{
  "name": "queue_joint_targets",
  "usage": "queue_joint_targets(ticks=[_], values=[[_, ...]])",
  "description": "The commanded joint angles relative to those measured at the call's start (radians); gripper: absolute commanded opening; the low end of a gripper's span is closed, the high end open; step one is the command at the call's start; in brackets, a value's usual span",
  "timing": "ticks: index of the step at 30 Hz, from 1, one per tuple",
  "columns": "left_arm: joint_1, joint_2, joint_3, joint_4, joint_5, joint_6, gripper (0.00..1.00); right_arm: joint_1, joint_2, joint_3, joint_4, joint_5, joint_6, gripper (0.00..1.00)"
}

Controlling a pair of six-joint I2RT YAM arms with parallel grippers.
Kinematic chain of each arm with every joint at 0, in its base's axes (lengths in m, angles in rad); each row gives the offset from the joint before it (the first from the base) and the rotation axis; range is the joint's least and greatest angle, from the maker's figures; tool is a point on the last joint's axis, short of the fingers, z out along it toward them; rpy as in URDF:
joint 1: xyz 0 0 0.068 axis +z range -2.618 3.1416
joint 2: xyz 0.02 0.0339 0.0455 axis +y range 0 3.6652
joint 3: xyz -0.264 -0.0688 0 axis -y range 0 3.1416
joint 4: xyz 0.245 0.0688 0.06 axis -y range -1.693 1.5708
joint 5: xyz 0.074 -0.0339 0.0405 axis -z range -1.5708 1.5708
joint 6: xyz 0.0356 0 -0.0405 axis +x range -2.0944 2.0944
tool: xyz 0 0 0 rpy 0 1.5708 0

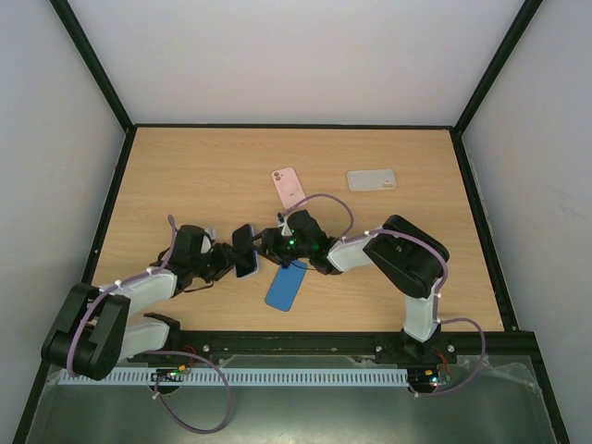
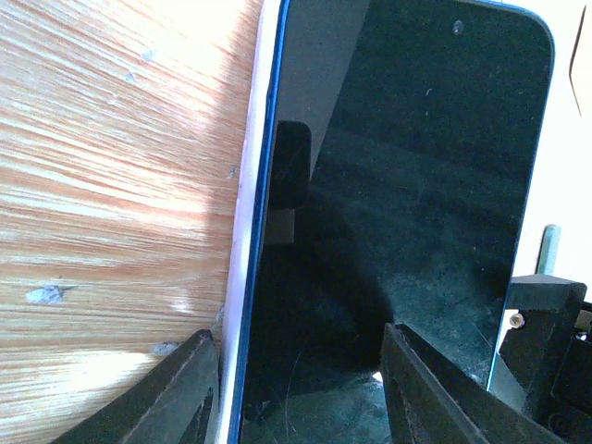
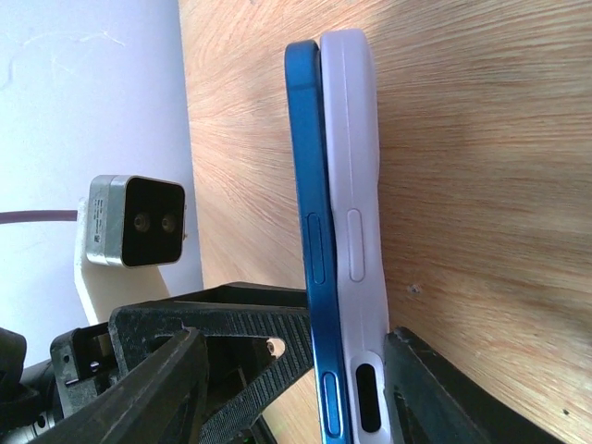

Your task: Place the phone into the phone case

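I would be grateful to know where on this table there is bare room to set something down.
Bare: the far-left table left of the pink phone, and the right side between the clear case and the right arm. Crowded: near centre, from the left arm across the cased phone to the blue slab.

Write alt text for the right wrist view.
A blue phone lies screen-up on a lilac case, seen from its edge and not visibly snapped in, between the spread fingers of the right gripper. Wooden table behind; the other arm's camera at left.
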Motion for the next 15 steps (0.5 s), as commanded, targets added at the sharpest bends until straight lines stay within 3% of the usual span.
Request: queue_joint_targets(ticks=[1, 6, 15], values=[[0.004, 0.006, -0.03, -0.055, -0.017, 0.019, 0.5, 0.03, 0.009, 0.042, 0.041, -0.07, -0.021, 0.52], [0.007, -0.024, -0.059, 0.002, 0.023, 0.007, 0.36, 0.031, 0.027, 0.035, 0.117, -0.094, 0.022, 0.51], [0.072, -0.047, -0.098, 0.031, 0.065, 0.009, 0.44, 0.032, 0.067, 0.024, 0.231, -0.116, 0.09, 0.52]])
